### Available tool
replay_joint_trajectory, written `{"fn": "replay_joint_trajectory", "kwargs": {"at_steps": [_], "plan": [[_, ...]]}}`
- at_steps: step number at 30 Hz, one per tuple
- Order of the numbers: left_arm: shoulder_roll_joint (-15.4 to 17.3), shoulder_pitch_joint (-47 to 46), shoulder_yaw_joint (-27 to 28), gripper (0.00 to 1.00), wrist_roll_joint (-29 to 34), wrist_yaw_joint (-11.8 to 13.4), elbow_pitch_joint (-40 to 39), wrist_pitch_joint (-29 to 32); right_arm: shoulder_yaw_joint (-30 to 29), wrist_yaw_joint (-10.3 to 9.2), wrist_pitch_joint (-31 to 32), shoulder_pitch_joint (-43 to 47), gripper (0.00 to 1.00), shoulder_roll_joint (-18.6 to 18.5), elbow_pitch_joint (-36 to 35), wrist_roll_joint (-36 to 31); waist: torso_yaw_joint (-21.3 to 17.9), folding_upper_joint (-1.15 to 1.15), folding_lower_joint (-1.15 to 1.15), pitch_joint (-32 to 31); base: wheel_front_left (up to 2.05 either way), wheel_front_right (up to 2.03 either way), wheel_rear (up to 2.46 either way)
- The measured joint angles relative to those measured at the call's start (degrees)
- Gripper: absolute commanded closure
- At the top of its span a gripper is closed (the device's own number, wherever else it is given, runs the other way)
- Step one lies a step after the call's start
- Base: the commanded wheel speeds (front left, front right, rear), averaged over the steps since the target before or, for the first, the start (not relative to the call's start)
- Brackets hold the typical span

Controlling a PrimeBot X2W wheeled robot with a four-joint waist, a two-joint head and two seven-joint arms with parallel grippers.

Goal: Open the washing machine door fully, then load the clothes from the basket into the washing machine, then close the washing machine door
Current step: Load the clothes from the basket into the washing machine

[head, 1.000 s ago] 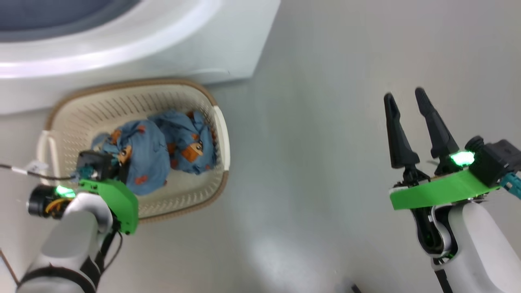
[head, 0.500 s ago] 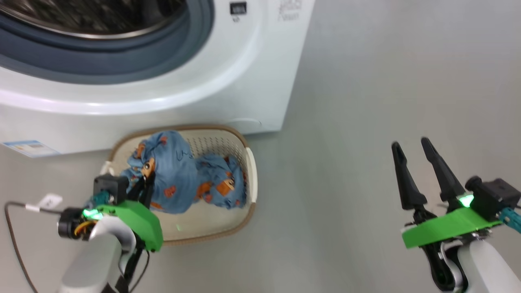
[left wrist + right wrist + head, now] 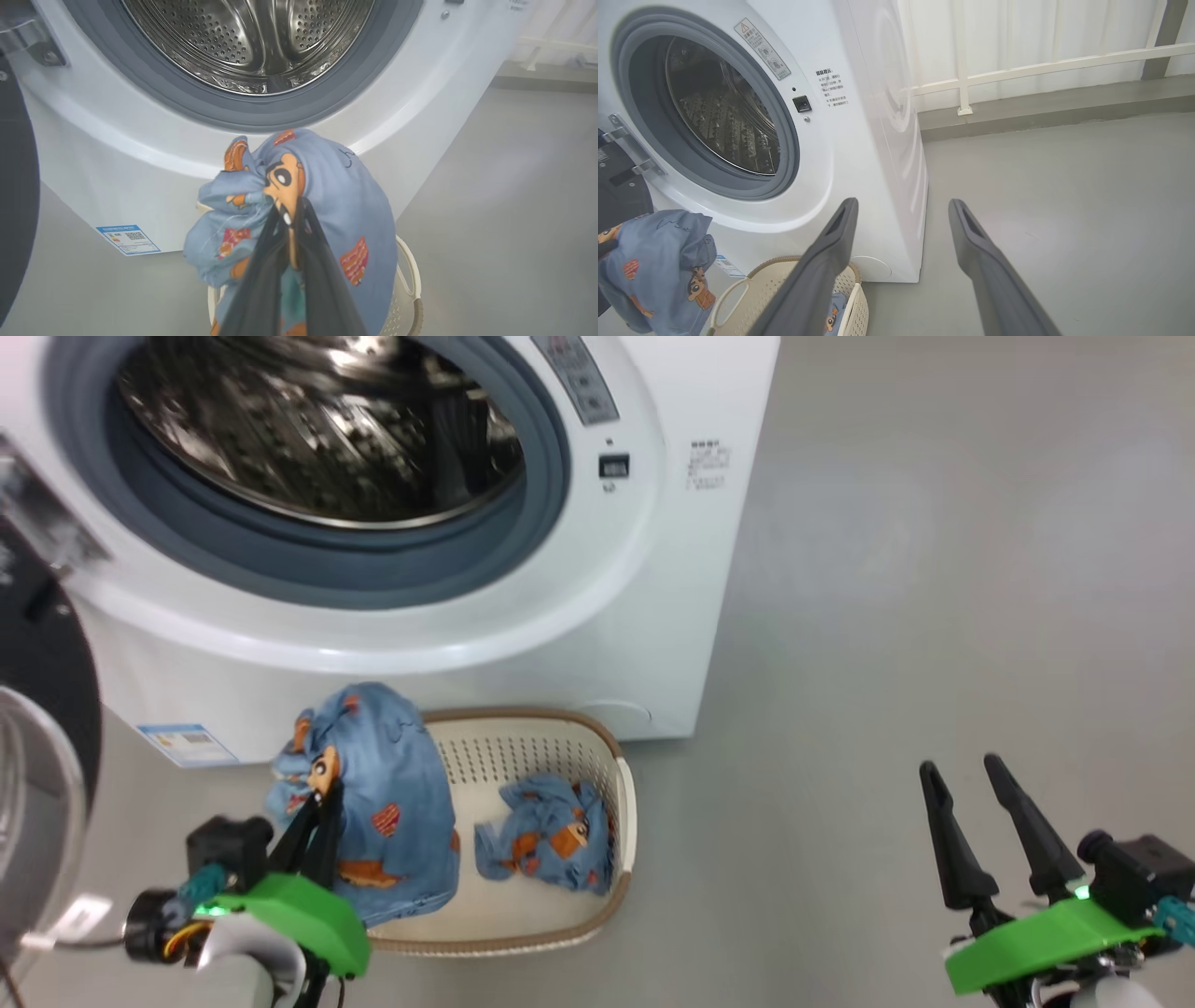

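The washing machine [image 3: 653,569] stands with its steel drum [image 3: 317,420] exposed. Its door [image 3: 42,663] hangs swung out at the far left, black rim and glass bowl showing. My left gripper [image 3: 316,800] is shut on one blue garment [image 3: 392,793], held up above the left end of the basket [image 3: 624,821], just below the drum opening. From the left wrist, the fingers [image 3: 275,242] pinch the garment [image 3: 345,196] at a printed figure. A second garment [image 3: 551,835] lies in the basket. My right gripper [image 3: 958,767] hangs open over the floor, far right.
A blue energy label [image 3: 187,744] marks the machine's lower left corner. Grey floor [image 3: 887,616] stretches to the right of the machine. A white railing [image 3: 1041,70] and a low ledge run along the wall behind it.
The head camera tilted up, bringing the drum and door into view. My left gripper has risen with one garment out of the basket; the other garment stayed in it. The right gripper stays open.
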Motion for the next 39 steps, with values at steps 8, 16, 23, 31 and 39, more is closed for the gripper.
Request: {"fn": "replay_joint_trajectory", "kwargs": {"at_steps": [8, 16, 23, 31, 39], "plan": [[0.0, 9.0, 6.5, 1.0, 2.9, 0.5, -10.7, 0.0, -1.6, 0.0, 0.0, 4.0, 0.0, 0.0, -0.1, 0.0, 1.2, 0.0, 0.0, -4.6, 0.0, 0.0, 0.0], [-1.3, 16.3, 11.5, 1.0, 5.1, 0.9, -19.4, 0.0, -3.0, 0.0, 0.0, 6.2, 0.0, 0.1, -0.4, 0.1, 1.7, 0.0, 0.0, -6.1, 0.0, 0.0, 0.0], [-2.6, 18.3, 13.6, 1.0, 6.3, 0.8, -22.9, 0.0, -3.4, 0.0, 0.0, 6.2, 0.0, 0.2, -1.0, 0.1, 1.7, 0.0, 0.0, -5.0, 0.0, 0.0, 0.0], [-3.7, 17.6, 15.2, 1.0, 8.1, -0.2, -23.4, 0.0, -3.4, 0.0, 0.0, 5.8, 0.0, 0.5, -1.4, 0.1, 1.2, 0.0, 0.0, -2.4, 0.0, 0.0, 0.0], [-4.2, 10.6, 15.8, 1.0, 9.4, -1.6, -22.9, 0.0, -3.6, 0.0, 0.0, 2.9, 0.0, 0.9, -2.1, 0.1, 0.5, 0.0, 0.0, 1.9, 0.0, 0.0, 0.0]]}}
